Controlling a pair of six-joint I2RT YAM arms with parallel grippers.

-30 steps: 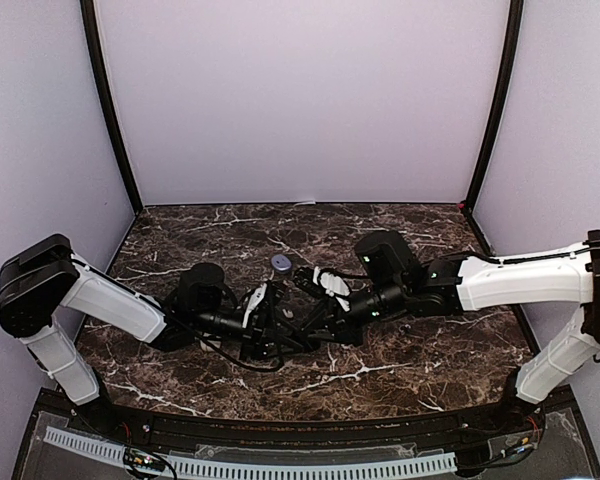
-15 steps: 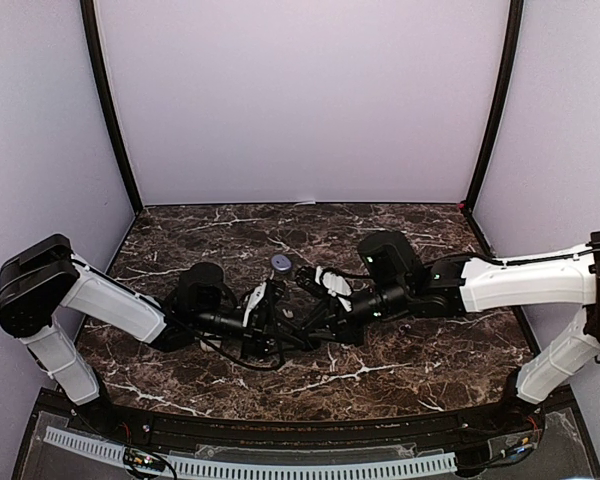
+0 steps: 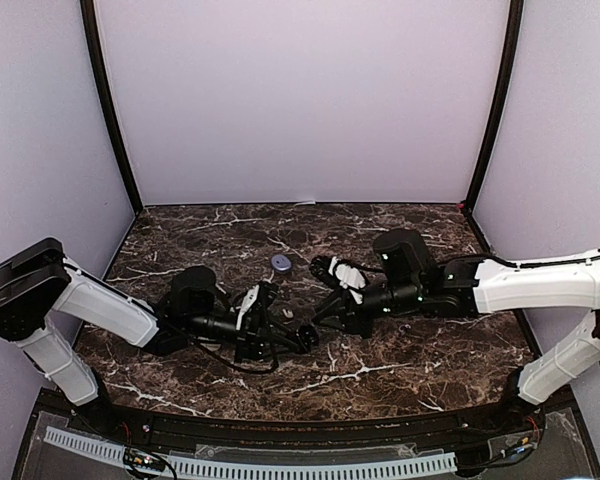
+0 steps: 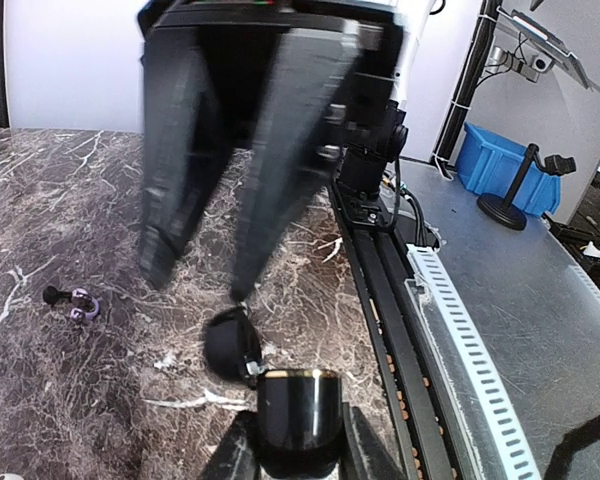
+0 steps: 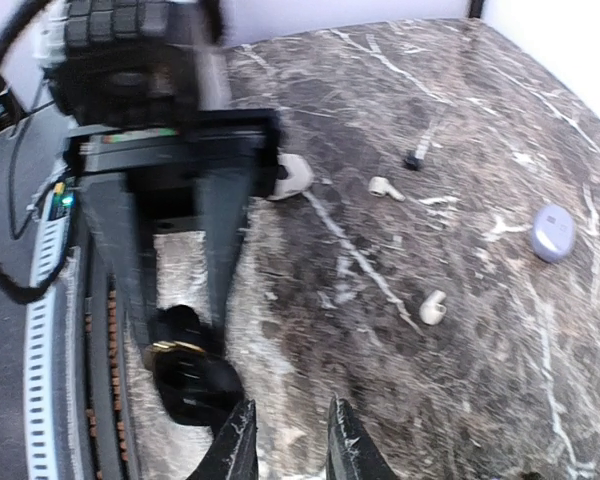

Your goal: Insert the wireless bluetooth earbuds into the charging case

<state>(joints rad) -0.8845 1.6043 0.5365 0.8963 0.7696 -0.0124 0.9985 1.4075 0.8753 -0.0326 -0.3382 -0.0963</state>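
Note:
My left gripper (image 4: 298,455) is shut on a glossy black charging case (image 4: 298,415) with a gold rim. Its open lid (image 4: 230,345) hangs to the left. The case also shows in the right wrist view (image 5: 192,380), held under the blurred left gripper (image 5: 175,320). My right gripper (image 5: 290,445) is open and empty, just right of the case; it appears blurred in the left wrist view (image 4: 200,280). In the top view the left gripper (image 3: 292,338) and the right gripper (image 3: 325,312) meet at the table's middle. White earbuds (image 5: 433,307) (image 5: 383,186) and a dark earbud (image 5: 412,158) lie on the marble.
A small round lavender case (image 3: 281,263) sits behind the grippers; it also shows in the right wrist view (image 5: 553,232). A white case (image 5: 294,174) lies by the left arm. A small dark and purple earbud (image 4: 75,300) lies on the marble. The table's black front rail (image 4: 380,300) is close.
The right gripper has drawn back to the right, away from the case. The left gripper has barely moved, case still held.

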